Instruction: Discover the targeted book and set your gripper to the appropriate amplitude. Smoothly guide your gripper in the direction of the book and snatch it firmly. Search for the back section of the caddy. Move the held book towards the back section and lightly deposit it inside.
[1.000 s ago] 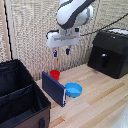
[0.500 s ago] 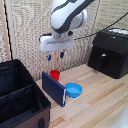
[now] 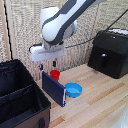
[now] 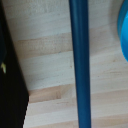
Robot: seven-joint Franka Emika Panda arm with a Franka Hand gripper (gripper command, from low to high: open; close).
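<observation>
Pincer (image 3: 47, 65) hangs open, fingers apart and gripping nothing, right above your book (image 3: 54, 88). Book stands on its edge on the desk (image 3: 95, 100), directly below the pincer; the wrist view shows its blue spine running straight through. Red cup (image 3: 55, 75) sits just behind it, blue bowl (image 3: 73, 90) beside, caddy (image 3: 20, 100) near.

The scene is taken from in front and slightly above in the exterior view, at middle distance. From the wrist, a close look straight down is given. The book (image 3: 54, 88) (image 4: 80, 65) and wooden table (image 3: 100, 95) (image 4: 45, 55) are shared by the 2 views.
</observation>
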